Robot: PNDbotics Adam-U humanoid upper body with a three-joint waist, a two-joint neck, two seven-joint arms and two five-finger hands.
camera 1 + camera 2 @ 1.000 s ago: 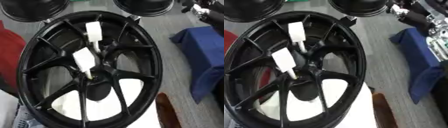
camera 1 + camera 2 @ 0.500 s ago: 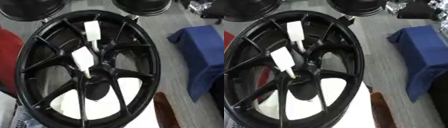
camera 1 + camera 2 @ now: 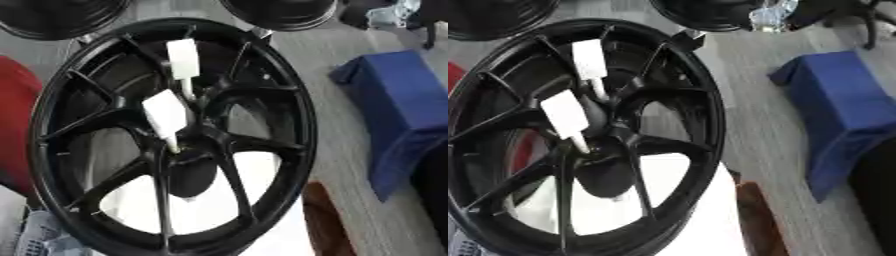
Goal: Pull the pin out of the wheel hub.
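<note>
A black multi-spoke wheel hub fills the left and middle of both views. Two white pins stand in its centre. The upper pin has a flat white head and a thin stem running down to the hub's middle. The lower pin leans to the left, its tip set in the hub near the centre. No hand touches either pin. A silver and black piece, perhaps my right arm or hand, shows at the top edge, far from the pins. My left hand is out of sight.
A blue cloth-covered block lies to the right of the wheel. Two more black wheels sit at the top edge. A red shape is at the left, a brown object at the lower right, and a white sheet lies under the wheel.
The silver and black piece has gone from the right edge up to the top edge. The whole picture has shifted a little. Both pins stand in the hub as before.
</note>
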